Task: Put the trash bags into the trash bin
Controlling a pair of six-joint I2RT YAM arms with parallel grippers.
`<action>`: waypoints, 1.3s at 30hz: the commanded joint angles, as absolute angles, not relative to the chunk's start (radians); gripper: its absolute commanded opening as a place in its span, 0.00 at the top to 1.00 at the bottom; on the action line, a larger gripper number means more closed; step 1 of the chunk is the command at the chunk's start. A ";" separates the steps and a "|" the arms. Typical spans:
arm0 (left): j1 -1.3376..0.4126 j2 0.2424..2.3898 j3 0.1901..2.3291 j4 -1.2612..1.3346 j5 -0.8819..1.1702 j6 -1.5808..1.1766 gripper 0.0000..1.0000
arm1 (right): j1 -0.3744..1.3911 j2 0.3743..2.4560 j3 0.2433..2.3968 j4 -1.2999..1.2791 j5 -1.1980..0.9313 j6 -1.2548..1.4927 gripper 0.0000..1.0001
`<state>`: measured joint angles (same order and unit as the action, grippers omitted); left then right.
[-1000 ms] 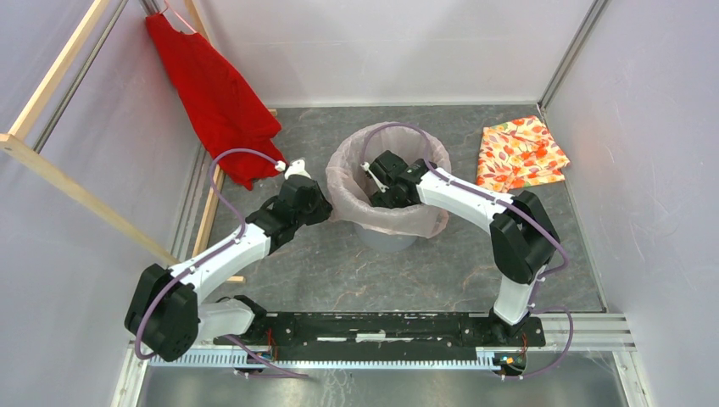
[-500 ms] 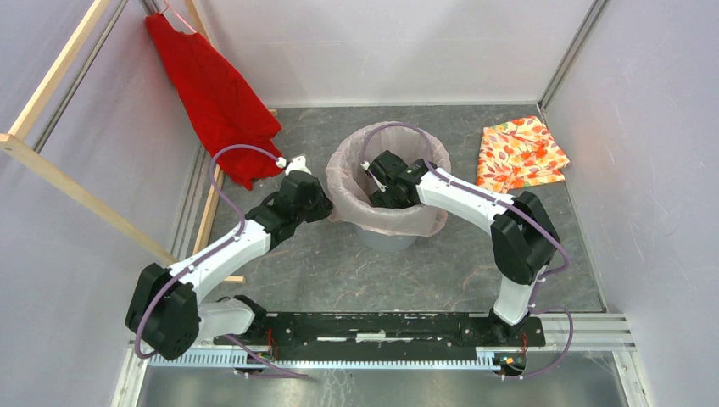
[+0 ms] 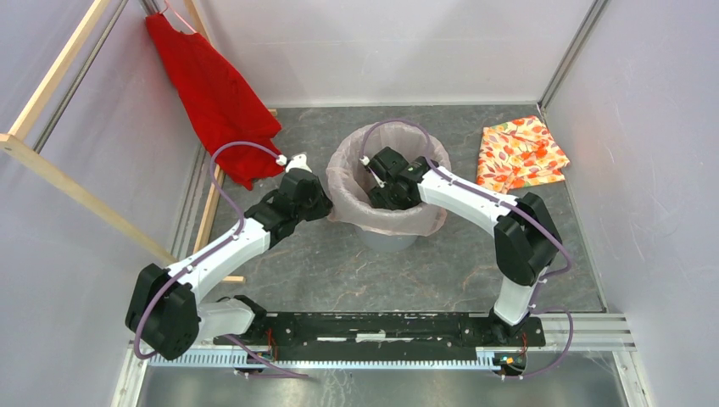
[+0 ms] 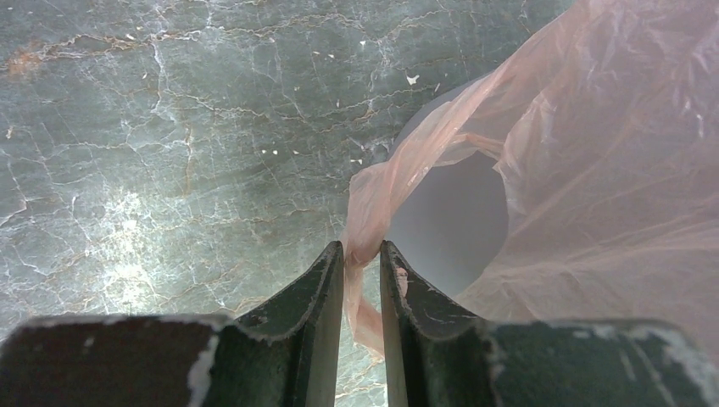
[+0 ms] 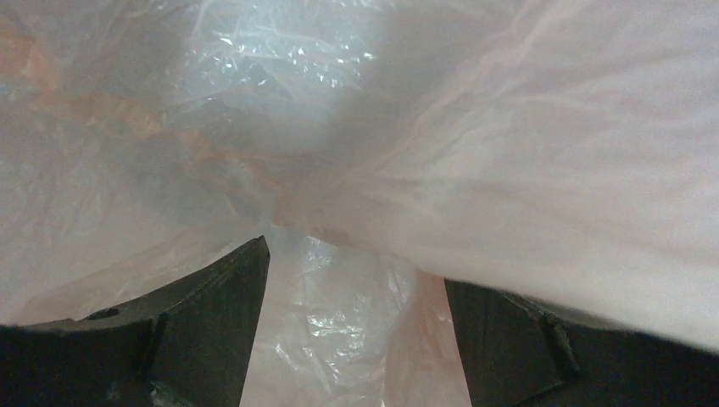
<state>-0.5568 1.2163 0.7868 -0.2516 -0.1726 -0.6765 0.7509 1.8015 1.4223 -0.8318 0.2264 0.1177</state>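
The pale pink trash bag [image 3: 424, 216] is draped in and over the round grey trash bin [image 3: 386, 239] at the middle of the floor. My left gripper [image 3: 323, 206] is at the bin's left rim, shut on a bunched edge of the bag [image 4: 373, 212]; grey bin wall [image 4: 449, 220] shows behind the film. My right gripper [image 3: 379, 188] is down inside the bin's mouth with its jaws open. In the right wrist view, crinkled bag film [image 5: 339, 314] lies between and around the fingers [image 5: 212, 314], and the far fingertip is partly covered by film.
A red garment [image 3: 216, 93] hangs from a wooden frame [image 3: 51, 170] at the back left. An orange floral folded cloth [image 3: 520, 153] lies at the back right. Walls enclose the grey marbled floor [image 3: 339, 263] on three sides.
The right gripper has shifted slightly back and left inside the bin. The left gripper keeps its hold on the bag edge and has barely moved.
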 commanded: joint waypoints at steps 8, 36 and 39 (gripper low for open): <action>-0.558 1.218 0.793 -0.219 -0.151 -0.644 0.71 | 0.756 1.725 1.402 -0.801 0.231 0.132 0.21; -0.558 1.198 0.809 -0.229 -0.147 -0.631 0.71 | 0.794 1.701 1.479 -0.818 0.228 0.150 0.23; -0.558 1.199 0.811 -0.229 -0.149 -0.630 0.71 | 0.806 1.698 1.496 -0.819 0.240 0.155 0.23</action>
